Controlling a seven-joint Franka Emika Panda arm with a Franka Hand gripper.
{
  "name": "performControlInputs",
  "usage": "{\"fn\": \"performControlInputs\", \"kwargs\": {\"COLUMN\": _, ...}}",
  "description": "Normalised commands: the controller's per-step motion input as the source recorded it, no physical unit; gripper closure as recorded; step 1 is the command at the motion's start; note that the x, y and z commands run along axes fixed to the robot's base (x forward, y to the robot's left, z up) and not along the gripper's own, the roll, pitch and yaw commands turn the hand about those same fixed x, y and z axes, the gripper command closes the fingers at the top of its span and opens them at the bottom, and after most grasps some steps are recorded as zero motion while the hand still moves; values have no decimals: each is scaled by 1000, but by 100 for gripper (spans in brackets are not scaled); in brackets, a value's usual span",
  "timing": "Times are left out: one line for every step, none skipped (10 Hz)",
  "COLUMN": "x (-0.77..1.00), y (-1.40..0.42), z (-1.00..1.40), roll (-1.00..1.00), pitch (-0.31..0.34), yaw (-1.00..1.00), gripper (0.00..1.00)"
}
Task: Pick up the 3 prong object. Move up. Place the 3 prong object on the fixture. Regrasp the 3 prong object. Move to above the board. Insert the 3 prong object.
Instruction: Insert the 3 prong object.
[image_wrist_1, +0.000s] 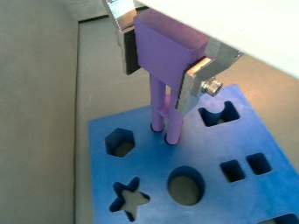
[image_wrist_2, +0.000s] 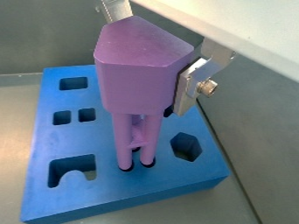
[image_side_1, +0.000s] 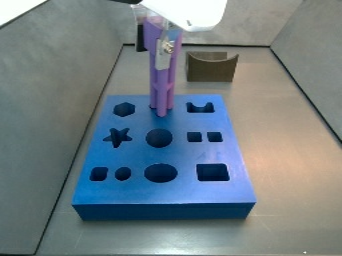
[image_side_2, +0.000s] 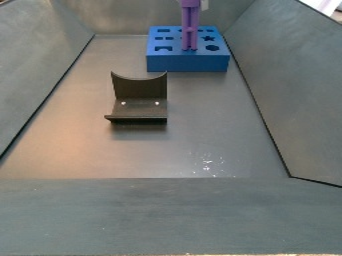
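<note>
The tool is gripping the smooth purple plastic piece upright above the flat blue board, its prongs reaching the board's surface near two small holes.

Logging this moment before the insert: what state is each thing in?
Purple piece: upright, held, prong tips at the board's top, seating unclear.
Tool: above the board, shut on the purple piece.
Board: flat on the floor.
Fixture: empty, apart from the board.
</note>
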Motion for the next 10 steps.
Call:
{"fn": "performControlInputs", "kwargs": {"x": -143, "y": 83, "z": 0, "roll": -4, "pitch": -57, "yaw": 0, "gripper": 100}}
{"fn": "performControlInputs", "kwargs": {"x": -100, "y": 17, "z": -31, "roll": 0, "pitch": -29, "yaw": 0, "gripper": 100}}
{"fn": "performControlInputs", "kwargs": {"x": 100, "y": -3, "z": -223, "roll": -77, "pitch": -31, "yaw": 0, "gripper": 100}}
{"fn": "performControlInputs", "kwargs": {"x": 326, "y": -117, "z": -480, "roll": -29, "pitch": -49, "yaw": -9, "gripper": 100}}
{"fn": "performControlInputs", "kwargs": {"x": 251, "y": -137, "z": -494, "roll": -54, "pitch": -64, "yaw": -209, "gripper": 100}}
{"fn": "performControlInputs", "kwargs": {"x": 226, "y": -143, "z": -500, "roll": -26, "pitch": -39, "yaw": -254, "gripper": 100}}
{"fn": "performControlInputs", "kwargs": {"x": 194, "y": -140, "z": -589, "roll": 0, "pitch": -19, "yaw": -243, "gripper": 100}}
{"fn": "performControlInputs", "kwargs": {"x": 166, "y": -94, "z": -574, "roll": -17, "pitch": -40, "yaw": -214, "gripper": 100}}
{"fn": "performControlInputs", "kwargs": {"x": 100, "y": 0, "z": -380, "roll": -30, "pitch": -31, "yaw": -163, "gripper": 100}}
{"fn": "performControlInputs", "kwargs": {"x": 74, "y": 0, "z": -237, "roll": -86, "pitch": -107, "yaw": -20, "gripper": 100}}
